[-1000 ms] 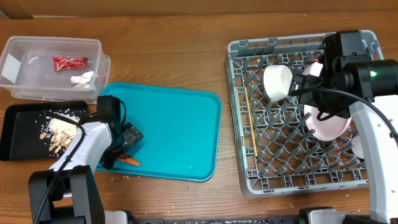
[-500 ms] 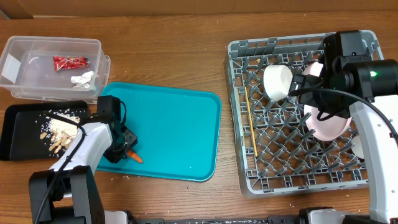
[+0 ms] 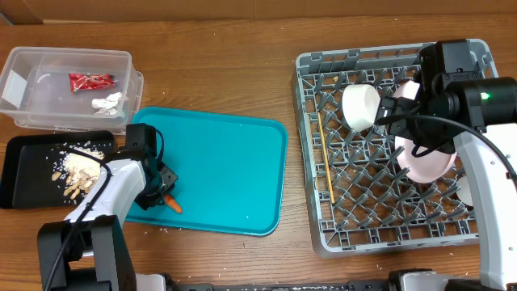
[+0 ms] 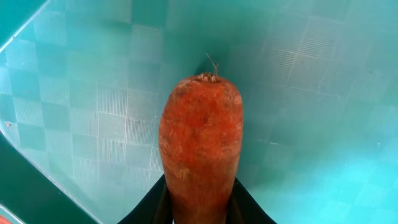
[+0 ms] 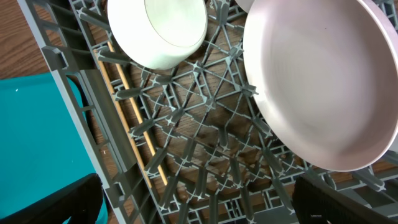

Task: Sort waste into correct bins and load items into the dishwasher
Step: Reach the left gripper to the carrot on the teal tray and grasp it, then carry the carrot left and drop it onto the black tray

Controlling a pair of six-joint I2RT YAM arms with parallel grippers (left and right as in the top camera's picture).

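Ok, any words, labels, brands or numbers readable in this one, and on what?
None can be read.
White print on the red wrapper in the tub: too small and blurred to read.
White sticker at the tub's left end: no text can be made out.
The tray, rack and carrot: no markings show.

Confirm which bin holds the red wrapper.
The clear tub at the back left: the red wrapper and white tissue lie in it. The black tray in front of it holds only beige food scraps.
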